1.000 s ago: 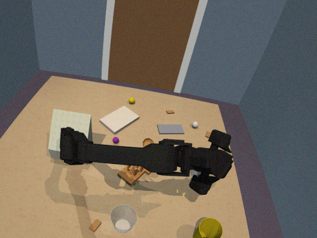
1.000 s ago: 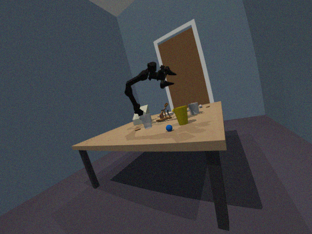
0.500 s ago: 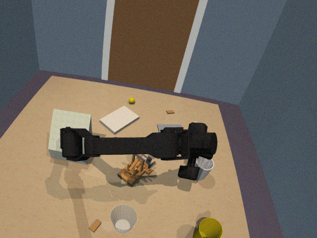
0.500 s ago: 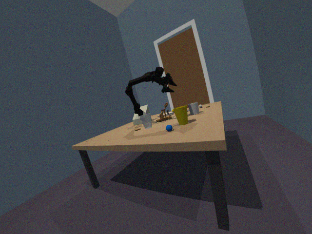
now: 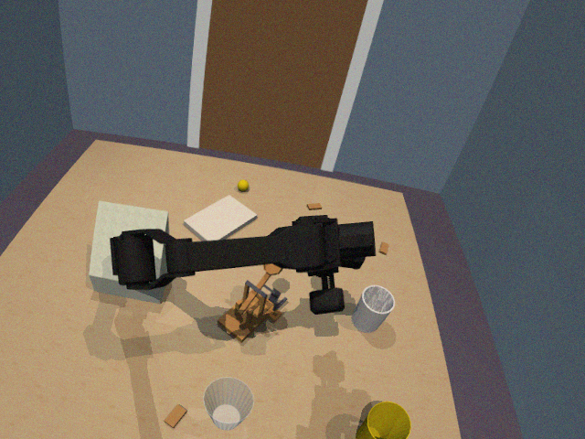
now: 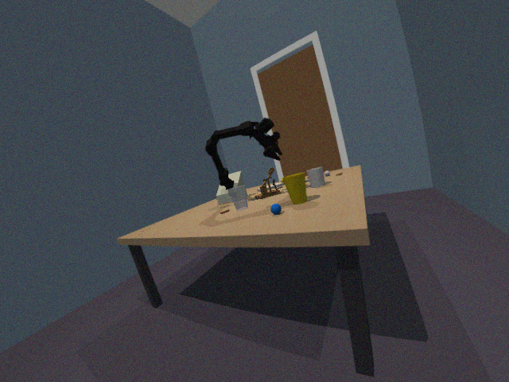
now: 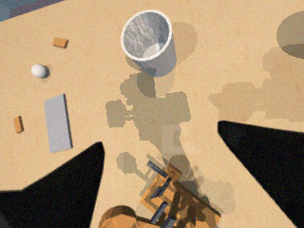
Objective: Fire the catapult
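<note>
From above, the black arm (image 5: 227, 252) reaches across the wooden table (image 5: 70, 369) from its pale base block (image 5: 113, 221), hiding much beneath it. The catapult (image 5: 252, 306) sits just below the forearm, its spoon end tucked under it. To its right stands the white mug (image 5: 373, 307), upright and apart from the catapult. A yellow ball (image 5: 242, 185) lies near the far edge, well away from both. A ribbed cup (image 5: 228, 402) and a yellow cup (image 5: 385, 421) stand near the front edge, with a white slab (image 5: 219, 218) by the base block.

The exterior view shows height the top view cannot: the gripper (image 6: 274, 151) hangs well above the table, over the catapult (image 6: 269, 185). It also shows a blue ball (image 6: 275, 208) near the yellow cup (out of the top frame).

The wrist view looks straight down between the two dark fingers, which are spread wide with nothing in them. Between them lies the catapult (image 7: 176, 201), with the white mug (image 7: 148, 42) beyond. Only here do a white ball (image 7: 39, 71) and a grey slab (image 7: 58, 123) appear, hidden under the arm from above.
</note>
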